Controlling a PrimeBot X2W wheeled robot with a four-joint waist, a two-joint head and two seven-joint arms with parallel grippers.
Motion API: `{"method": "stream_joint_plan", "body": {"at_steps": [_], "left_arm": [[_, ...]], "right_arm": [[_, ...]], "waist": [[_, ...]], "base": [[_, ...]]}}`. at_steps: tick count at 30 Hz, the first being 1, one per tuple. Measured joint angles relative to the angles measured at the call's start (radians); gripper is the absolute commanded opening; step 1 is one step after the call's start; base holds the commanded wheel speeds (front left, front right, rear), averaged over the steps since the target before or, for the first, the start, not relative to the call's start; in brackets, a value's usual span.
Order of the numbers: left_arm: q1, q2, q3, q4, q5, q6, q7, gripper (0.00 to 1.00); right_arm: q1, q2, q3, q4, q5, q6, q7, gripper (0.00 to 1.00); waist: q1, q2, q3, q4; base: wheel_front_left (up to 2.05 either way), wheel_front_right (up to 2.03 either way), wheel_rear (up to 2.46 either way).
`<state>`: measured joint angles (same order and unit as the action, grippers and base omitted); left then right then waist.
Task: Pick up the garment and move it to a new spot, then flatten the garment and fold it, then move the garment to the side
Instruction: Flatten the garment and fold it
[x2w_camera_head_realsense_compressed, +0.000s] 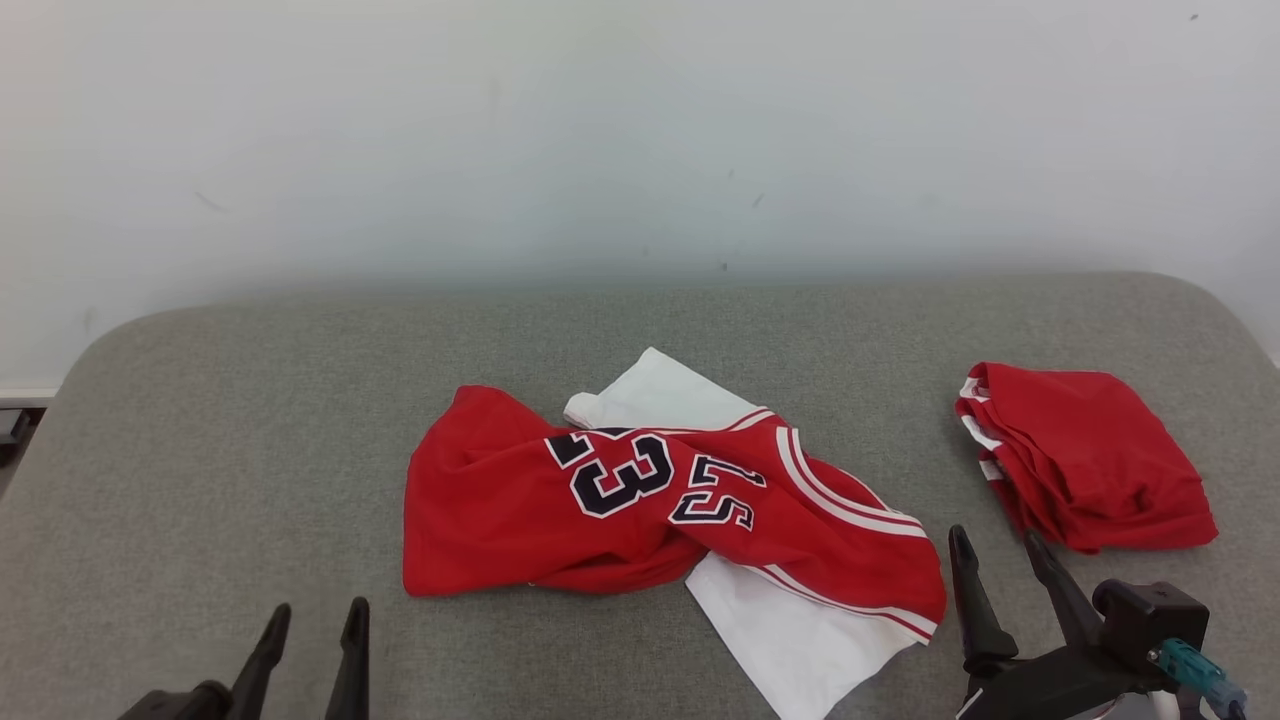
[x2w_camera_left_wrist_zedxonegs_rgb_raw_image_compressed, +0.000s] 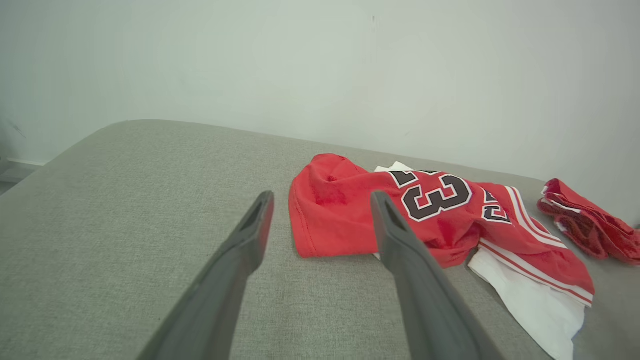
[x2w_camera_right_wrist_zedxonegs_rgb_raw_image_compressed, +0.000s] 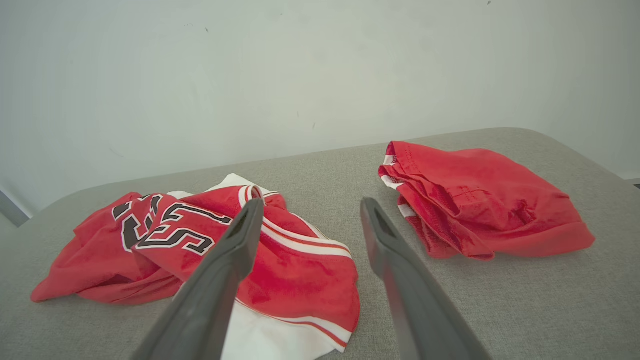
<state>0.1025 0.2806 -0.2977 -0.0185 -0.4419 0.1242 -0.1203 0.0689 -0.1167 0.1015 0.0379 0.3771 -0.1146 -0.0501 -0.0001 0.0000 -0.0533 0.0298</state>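
Lying crumpled, garment (x2w_camera_head_realsense_compressed: 500, 500) ahead, clear of fingers (x2w_camera_head_realsense_compressed: 352, 650)

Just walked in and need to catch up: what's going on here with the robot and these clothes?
A crumpled red jersey lies on the grey surface with white fabric under it, untouched. Both of the robot's claws are open and empty: the left claw hovers by the jersey's left end, the right claw by its right end. A folded red garment sits further right. Nothing is picked up yet.
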Motion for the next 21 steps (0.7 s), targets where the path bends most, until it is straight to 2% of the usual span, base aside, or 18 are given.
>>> {"method": "stream_joint_plan", "body": {"at_steps": [8,21], "left_arm": [[-0.012,0.009,-0.07,0.034,-0.006,-0.003,0.11,1.0],[-0.216,0.065,-0.137,0.277,0.056,-0.072,0.268,1.0]], "right_arm": [[-0.024,-0.001,0.018,0.008,0.0,0.005,0.002,1.0],[-0.038,-0.022,0.028,-0.022,-0.019,0.014,0.017,1.0]], "waist": [[0.0,0.0,0.009,-0.022],[0.0002,0.0,0.076,-0.081]], "base": [[0.0,0.0,0.0],[0.0,0.0,0.0]]}}
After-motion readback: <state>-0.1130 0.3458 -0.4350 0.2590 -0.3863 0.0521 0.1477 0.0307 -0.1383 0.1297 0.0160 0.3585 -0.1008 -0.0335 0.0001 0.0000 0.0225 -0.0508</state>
